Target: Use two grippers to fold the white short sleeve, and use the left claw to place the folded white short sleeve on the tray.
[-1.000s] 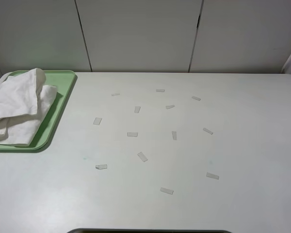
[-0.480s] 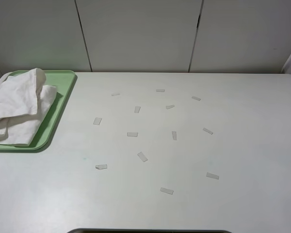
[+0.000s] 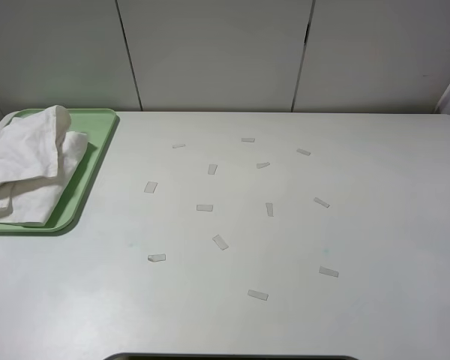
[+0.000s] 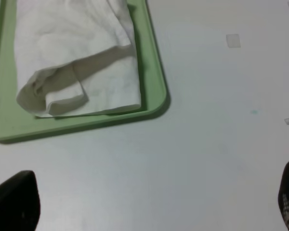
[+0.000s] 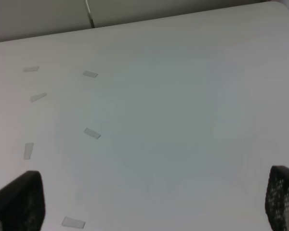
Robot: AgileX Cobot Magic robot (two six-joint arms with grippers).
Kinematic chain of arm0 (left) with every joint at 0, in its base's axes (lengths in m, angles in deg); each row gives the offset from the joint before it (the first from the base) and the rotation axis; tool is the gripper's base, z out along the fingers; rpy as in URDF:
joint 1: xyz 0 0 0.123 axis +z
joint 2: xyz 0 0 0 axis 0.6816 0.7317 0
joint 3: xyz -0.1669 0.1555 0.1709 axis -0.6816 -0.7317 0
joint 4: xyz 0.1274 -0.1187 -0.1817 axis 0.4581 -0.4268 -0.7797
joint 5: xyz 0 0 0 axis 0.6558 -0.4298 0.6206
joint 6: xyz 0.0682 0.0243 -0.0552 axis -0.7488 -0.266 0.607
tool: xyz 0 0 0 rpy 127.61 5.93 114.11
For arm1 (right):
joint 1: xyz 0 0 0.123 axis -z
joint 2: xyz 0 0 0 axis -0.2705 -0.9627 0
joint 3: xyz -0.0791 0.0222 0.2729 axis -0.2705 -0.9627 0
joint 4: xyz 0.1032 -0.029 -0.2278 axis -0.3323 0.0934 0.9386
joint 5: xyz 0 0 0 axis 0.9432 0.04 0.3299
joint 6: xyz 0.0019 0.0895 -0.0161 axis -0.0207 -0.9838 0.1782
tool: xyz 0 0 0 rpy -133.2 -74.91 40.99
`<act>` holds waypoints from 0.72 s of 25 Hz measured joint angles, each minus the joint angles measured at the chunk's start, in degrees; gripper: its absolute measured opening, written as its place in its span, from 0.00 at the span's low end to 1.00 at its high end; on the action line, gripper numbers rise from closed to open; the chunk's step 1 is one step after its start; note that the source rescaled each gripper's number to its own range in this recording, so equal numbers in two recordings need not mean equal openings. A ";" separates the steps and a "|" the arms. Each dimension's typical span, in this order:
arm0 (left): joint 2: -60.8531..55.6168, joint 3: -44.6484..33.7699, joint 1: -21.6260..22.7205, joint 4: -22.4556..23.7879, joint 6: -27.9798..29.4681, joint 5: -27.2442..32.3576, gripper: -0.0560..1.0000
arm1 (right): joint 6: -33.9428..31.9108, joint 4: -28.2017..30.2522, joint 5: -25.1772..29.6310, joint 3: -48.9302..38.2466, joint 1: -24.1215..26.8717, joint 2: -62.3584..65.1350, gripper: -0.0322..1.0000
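Note:
The white short sleeve (image 3: 26, 169) lies folded in a loose bundle on the pale-green tray (image 3: 97, 142) at the table's far left. The left wrist view shows the same shirt (image 4: 82, 53) on the tray (image 4: 154, 82). My left gripper (image 4: 149, 202) is open and empty, above bare table, well back from the tray. My right gripper (image 5: 149, 197) is open and empty over the table's right part. Neither arm shows in the exterior high view.
Several small pale strips (image 3: 220, 241) lie scattered over the middle of the white table (image 3: 375, 225); some show in the right wrist view (image 5: 92, 134). A pale wall with panel seams (image 3: 127, 52) runs behind the table. A dark edge (image 3: 232, 357) sits at the front.

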 joint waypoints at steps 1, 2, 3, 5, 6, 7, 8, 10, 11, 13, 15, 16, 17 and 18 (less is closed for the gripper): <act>0.00 0.00 0.00 0.00 0.00 0.00 1.00 | 0.00 0.00 0.00 0.00 0.00 0.00 1.00; 0.00 0.00 0.00 0.00 0.00 0.00 1.00 | 0.00 0.00 0.00 0.00 0.00 0.00 1.00; 0.00 0.00 0.00 0.00 0.00 0.00 1.00 | 0.00 0.00 0.00 0.00 0.00 0.00 1.00; 0.00 0.00 0.00 -0.19 0.00 0.00 1.00 | 0.00 0.00 0.00 0.00 0.00 0.00 1.00; 0.00 0.00 0.00 -0.43 0.00 0.00 1.00 | 0.00 0.00 0.00 0.00 0.00 0.00 1.00; 0.00 0.00 0.00 -0.82 0.00 0.00 1.00 | 0.00 0.00 0.00 0.00 0.00 0.00 1.00; 0.00 0.00 0.00 -1.24 0.00 0.00 1.00 | 0.00 0.00 0.00 0.00 0.00 0.00 1.00; 0.00 0.00 0.00 -2.18 0.13 0.00 1.00 | 0.00 0.00 0.00 0.00 0.00 0.00 1.00; 0.00 0.00 0.00 -2.60 0.18 0.00 1.00 | 0.00 0.00 0.00 0.00 0.00 0.00 1.00; 0.00 0.00 0.00 -3.26 0.18 0.05 1.00 | 0.00 0.00 0.00 0.00 0.00 0.00 1.00; 0.00 0.00 0.00 -4.11 0.18 0.05 1.00 | 0.00 0.00 0.00 0.00 0.00 0.00 1.00; 0.00 0.00 0.00 -4.38 0.18 0.05 1.00 | 0.00 0.00 0.00 0.00 0.00 0.00 1.00; 0.00 0.00 0.00 -4.38 0.18 0.05 1.00 | 0.00 0.00 0.00 0.00 0.00 0.00 1.00; 0.00 0.00 0.00 -4.37 0.18 0.05 1.00 | 0.00 0.00 0.00 0.00 0.00 0.00 1.00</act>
